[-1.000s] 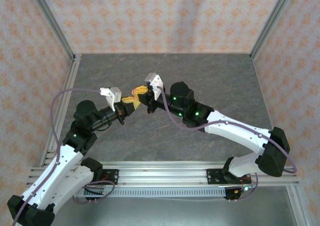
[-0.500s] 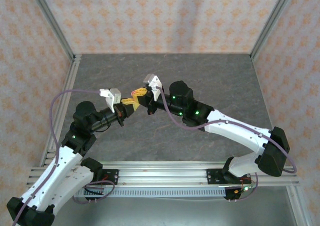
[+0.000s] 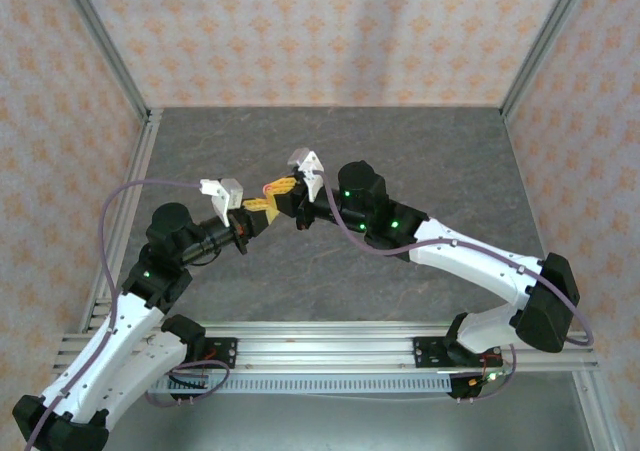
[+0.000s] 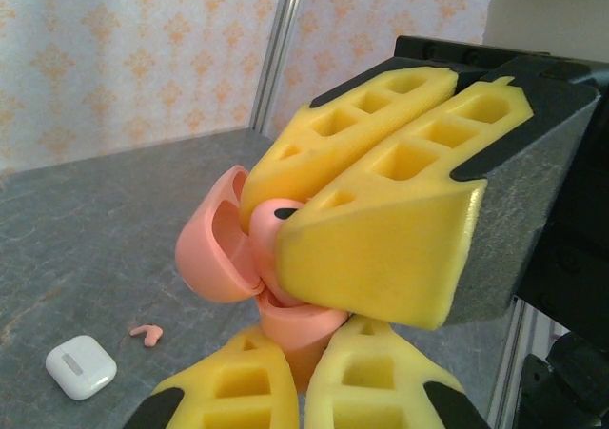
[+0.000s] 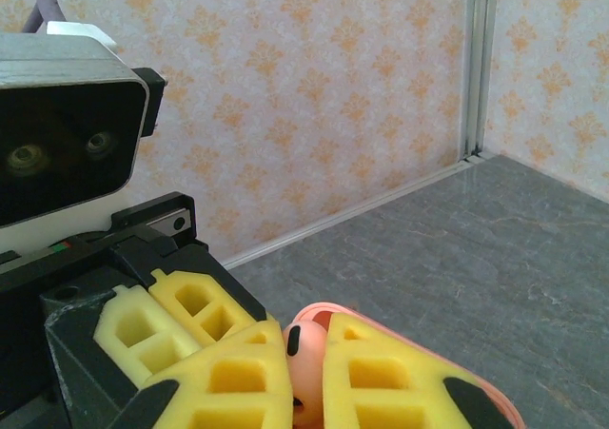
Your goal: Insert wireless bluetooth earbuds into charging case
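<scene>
Above the table's middle my left gripper [image 4: 303,345] is shut on the base of a coral-pink charging case [image 4: 214,253], held upright with its lid swung open to the left. My right gripper [image 5: 306,341] is opening around a coral-pink earbud [image 5: 309,358] with a black slot on its head. Its yellow fingers [image 4: 381,248] press that earbud [image 4: 274,222] down into the open case. The case's pink rim [image 5: 333,310] shows just behind the earbud. In the top view the left gripper [image 3: 257,210] and the right gripper [image 3: 282,185] meet tip to tip.
On the grey tabletop [image 4: 86,248] lie a closed white case [image 4: 81,365] and a loose coral-pink earbud [image 4: 146,331], both below and left of the held case. Patterned walls and aluminium posts [image 3: 100,46] enclose the table.
Both grippers have stayed joined in mid-air; the right wrist has edged slightly left and the left arm has barely shifted.
</scene>
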{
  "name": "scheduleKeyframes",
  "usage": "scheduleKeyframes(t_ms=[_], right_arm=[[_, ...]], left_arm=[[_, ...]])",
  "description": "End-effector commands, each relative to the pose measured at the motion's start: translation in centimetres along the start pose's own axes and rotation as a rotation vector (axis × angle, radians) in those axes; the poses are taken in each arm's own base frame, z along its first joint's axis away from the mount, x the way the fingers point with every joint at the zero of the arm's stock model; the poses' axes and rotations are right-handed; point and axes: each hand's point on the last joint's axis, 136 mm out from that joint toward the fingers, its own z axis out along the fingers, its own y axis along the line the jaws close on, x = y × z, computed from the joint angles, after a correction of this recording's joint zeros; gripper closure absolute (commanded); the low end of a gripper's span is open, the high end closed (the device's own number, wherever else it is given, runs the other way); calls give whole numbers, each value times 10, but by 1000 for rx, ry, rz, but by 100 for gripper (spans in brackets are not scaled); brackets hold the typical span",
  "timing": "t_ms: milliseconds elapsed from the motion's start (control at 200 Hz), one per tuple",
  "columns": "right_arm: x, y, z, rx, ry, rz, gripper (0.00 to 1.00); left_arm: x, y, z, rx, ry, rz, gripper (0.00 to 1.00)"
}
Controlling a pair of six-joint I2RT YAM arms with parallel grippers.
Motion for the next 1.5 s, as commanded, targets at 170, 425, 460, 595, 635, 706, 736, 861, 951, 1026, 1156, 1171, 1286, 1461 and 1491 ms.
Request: scheduleKeyframes(t_ms=[170, 425, 460, 595, 635, 706, 736, 861, 951, 1026, 1156, 1171, 1286, 1461, 1491], right_arm=[[-3, 16, 0, -55, 35, 104, 77], [-12, 12, 5, -23, 73, 186, 63], [-14, 10, 5, -15, 76, 197, 62], [-17, 0, 6, 51, 95, 242, 60], [-19, -4, 5, 74, 93, 253, 59], [-23, -10, 2, 111, 88, 273, 58], [-23, -13, 1, 125, 89, 283, 58], [-30, -17, -2, 124, 75, 323, 57], [-36, -13, -3, 99, 74, 335, 55], [-40, -10, -5, 91, 84, 334, 54], [-46, -7, -14, 91, 116, 334, 55], [-47, -6, -15, 86, 119, 333, 56], [-46, 3, -23, 47, 155, 345, 64], [-32, 17, -25, -28, 210, 393, 79], [-29, 18, -24, -34, 219, 400, 81]], left_arm=[[-25, -5, -4, -4, -86, 53, 100], [-23, -4, -3, -8, -78, 51, 100], [-22, -3, -3, -10, -77, 49, 100], [-21, -3, -3, -11, -73, 50, 100], [-21, -3, -3, -12, -72, 49, 100], [-21, -3, -3, -11, -73, 51, 100], [-21, -3, -3, -12, -74, 51, 100], [-21, -3, -3, -11, -73, 54, 100], [-20, -2, -3, -13, -67, 56, 100], [-19, -2, -3, -18, -59, 63, 100], [-19, 0, -4, -36, -40, 76, 100], [-18, 0, -4, -39, -37, 77, 100], [-18, 2, -4, -45, -34, 83, 100], [-20, 1, -2, -38, -38, 84, 100], [-20, 1, -2, -37, -38, 83, 100]])
